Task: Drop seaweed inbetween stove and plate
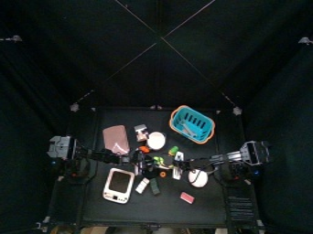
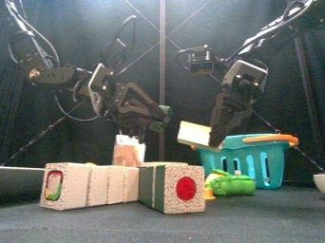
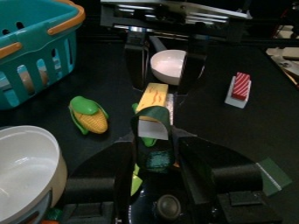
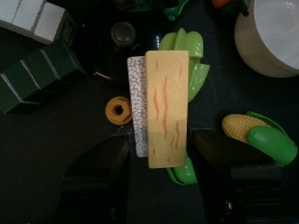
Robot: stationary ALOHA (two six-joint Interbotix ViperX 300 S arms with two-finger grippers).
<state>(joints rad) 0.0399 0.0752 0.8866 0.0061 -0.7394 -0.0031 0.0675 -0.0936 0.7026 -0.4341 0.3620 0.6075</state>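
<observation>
Left gripper (image 2: 143, 116): I read it as clamped on a dark green block of toy seaweed (image 3: 152, 150), jaws set wide around it and lifted off the tabletop (image 3: 251, 131).
Seaweed position: I see it in the air over the middle of the tabletop, with the white rounded-rectangular toy stove with grey patches (image 1: 117, 185) on one side and the flat white round plate (image 3: 172, 63) on the other.
Right gripper (image 4: 163, 159): closed on a long tan wood-grain slab with a speckled white side (image 4: 163, 96), held just beyond the seaweed in my left wrist view.
Under the slab: green plastic pea pods (image 4: 187, 52) and a small orange ring (image 4: 118, 109).
Nearby: yellow toy corn in a green husk (image 3: 87, 115), a deep white bowl (image 3: 24, 175), a teal plastic basket (image 1: 192, 122).
Front edge: white rice rolls wrapped in green (image 2: 172, 187), close to my front camera.
</observation>
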